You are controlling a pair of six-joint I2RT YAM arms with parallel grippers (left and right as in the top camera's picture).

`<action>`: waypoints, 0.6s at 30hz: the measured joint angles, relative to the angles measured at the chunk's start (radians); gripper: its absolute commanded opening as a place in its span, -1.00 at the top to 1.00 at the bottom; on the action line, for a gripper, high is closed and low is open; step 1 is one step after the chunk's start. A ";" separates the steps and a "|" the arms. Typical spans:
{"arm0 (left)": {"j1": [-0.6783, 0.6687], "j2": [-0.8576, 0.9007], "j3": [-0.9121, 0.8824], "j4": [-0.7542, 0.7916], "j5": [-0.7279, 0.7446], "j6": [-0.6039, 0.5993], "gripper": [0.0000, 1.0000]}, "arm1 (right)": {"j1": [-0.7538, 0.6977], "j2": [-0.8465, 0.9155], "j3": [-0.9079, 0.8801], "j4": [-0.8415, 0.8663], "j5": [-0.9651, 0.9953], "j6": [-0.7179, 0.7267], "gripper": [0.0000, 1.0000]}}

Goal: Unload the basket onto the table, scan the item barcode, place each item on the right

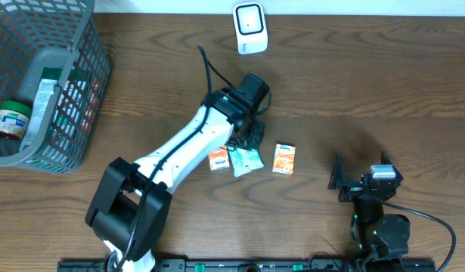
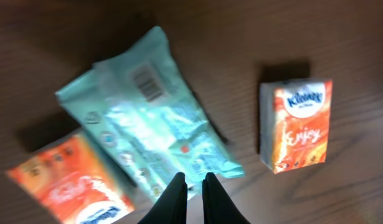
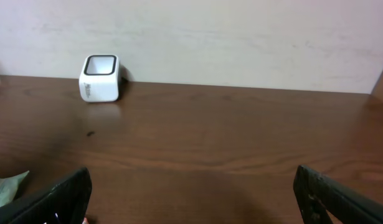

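Note:
A teal wipes packet (image 2: 147, 124) lies on the wooden table with its barcode facing up, between two orange tissue packs (image 2: 297, 124) (image 2: 66, 180). My left gripper (image 2: 192, 180) is shut, its tips above the packet's near edge. From overhead, the left gripper (image 1: 252, 138) sits just behind the teal packet (image 1: 246, 160). The white scanner (image 1: 249, 28) stands at the table's far edge, well apart from the packs. My right gripper (image 3: 192, 180) is open and holds nothing, raised at the front right; the scanner (image 3: 101, 78) lies far ahead of it.
A grey wire basket (image 1: 88, 91) holding a bottle and several packs stands at the far left. The right orange pack (image 1: 283, 159) and left orange pack (image 1: 218, 159) flank the teal packet. The right gripper (image 1: 358, 175) is held near the front edge.

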 measured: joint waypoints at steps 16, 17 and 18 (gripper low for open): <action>-0.118 0.013 -0.221 0.239 0.003 -0.099 0.81 | 0.000 0.000 0.000 0.000 0.000 0.000 -0.98; -0.118 0.014 -0.224 0.241 0.003 -0.102 0.83 | 0.000 0.000 0.000 0.000 0.000 0.000 -0.98; -0.118 0.014 -0.225 0.244 0.003 -0.104 0.84 | 0.000 0.000 0.000 0.000 0.000 0.000 -0.99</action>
